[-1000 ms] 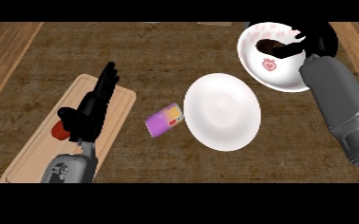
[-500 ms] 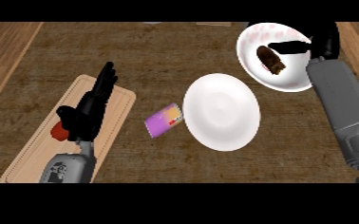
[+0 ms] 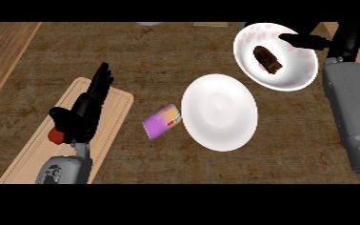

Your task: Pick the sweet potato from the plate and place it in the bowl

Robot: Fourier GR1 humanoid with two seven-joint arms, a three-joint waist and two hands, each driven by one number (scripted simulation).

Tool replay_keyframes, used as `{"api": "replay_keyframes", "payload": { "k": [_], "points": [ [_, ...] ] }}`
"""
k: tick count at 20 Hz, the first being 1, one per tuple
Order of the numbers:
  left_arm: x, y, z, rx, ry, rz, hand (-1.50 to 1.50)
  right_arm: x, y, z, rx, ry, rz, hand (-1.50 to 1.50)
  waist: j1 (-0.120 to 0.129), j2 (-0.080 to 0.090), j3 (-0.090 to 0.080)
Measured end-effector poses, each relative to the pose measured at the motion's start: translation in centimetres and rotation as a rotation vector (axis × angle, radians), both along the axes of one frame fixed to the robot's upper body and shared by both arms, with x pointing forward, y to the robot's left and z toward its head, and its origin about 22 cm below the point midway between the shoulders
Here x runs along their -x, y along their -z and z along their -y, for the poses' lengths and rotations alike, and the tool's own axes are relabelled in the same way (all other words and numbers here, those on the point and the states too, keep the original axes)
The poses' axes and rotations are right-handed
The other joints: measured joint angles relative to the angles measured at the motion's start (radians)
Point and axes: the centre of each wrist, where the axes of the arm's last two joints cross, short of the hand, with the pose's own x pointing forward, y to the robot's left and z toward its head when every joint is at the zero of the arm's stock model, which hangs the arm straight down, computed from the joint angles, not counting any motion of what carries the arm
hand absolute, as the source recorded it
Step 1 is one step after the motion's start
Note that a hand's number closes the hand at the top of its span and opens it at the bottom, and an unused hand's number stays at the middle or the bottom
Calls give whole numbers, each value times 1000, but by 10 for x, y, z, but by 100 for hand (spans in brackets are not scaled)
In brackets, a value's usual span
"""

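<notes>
You have one sweet potato (image 3: 266, 60), lying in one patterned bowl (image 3: 299, 71). There is one plain white plate (image 3: 218, 112), one purple packet (image 3: 163, 121), and one wooden cutting board (image 3: 112, 112) with one small red item (image 3: 55, 135) on it. Two robot hands show: left (image 3: 84, 109), right (image 3: 316, 41).

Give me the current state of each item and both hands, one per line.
sweet potato: lying inside the bowl, released
bowl: upright, holding the sweet potato
plate: nothing on it
right hand: open, over the bowl's rim
left hand: open, resting over the cutting board
purple packet: flat beside the plate
</notes>
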Motion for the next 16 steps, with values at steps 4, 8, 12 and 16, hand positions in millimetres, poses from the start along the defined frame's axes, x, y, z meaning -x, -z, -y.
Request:
{"api": "replay_keyframes", "payload": {
  "k": [4,8,12,16],
  "points": [
    [7,2,-1,-5,-5,-3,0,22,2,20,-83,-24,22,-150,-11,-4,0],
    [5,-1,1,-4,-11,-2,0,48,3,32,-127,-79,33,-150,-14,-5,0],
    [7,-5,6,-8,-7,0,0,71,8,40,-156,-115,44,-150,-8,-2,0],
    [3,-3,9,-5,-3,-3,0,94,17,42,-159,-147,43,-150,-5,-1,0]
  ]
}}
